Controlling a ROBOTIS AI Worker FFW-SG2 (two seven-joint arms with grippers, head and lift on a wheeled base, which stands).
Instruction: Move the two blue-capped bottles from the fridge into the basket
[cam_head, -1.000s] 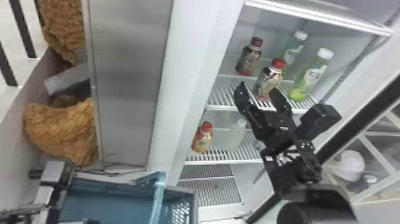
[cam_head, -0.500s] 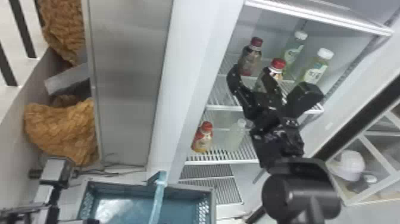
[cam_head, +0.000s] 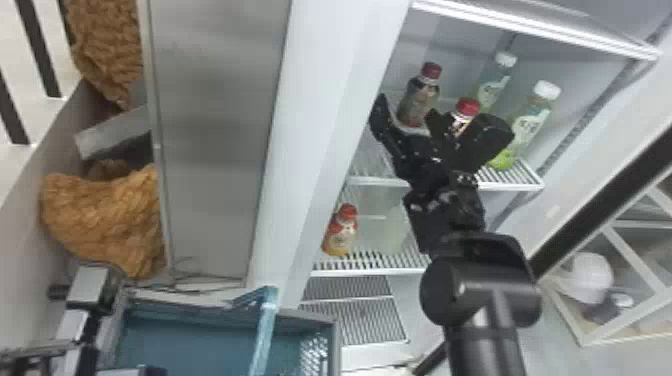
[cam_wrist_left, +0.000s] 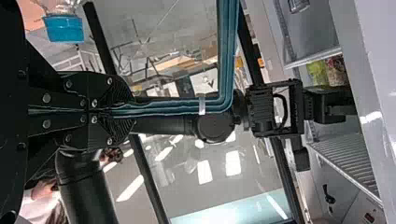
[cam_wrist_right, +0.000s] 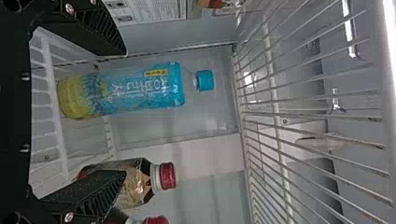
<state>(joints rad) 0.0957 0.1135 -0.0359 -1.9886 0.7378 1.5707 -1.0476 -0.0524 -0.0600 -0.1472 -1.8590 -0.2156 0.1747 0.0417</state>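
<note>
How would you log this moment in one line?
right gripper: open inside fridge | blue-capped bottle: upright, not yet gripped | left gripper: shut on handle of basket | next: probably grasping bottle

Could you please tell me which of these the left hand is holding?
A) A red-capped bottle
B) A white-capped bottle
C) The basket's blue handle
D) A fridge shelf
C: the fingers of the left hand are closed on the blue handle of the basket.

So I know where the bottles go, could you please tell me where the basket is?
In the head view, the basket is at the lower left, between the left arm and the fridge.
</note>
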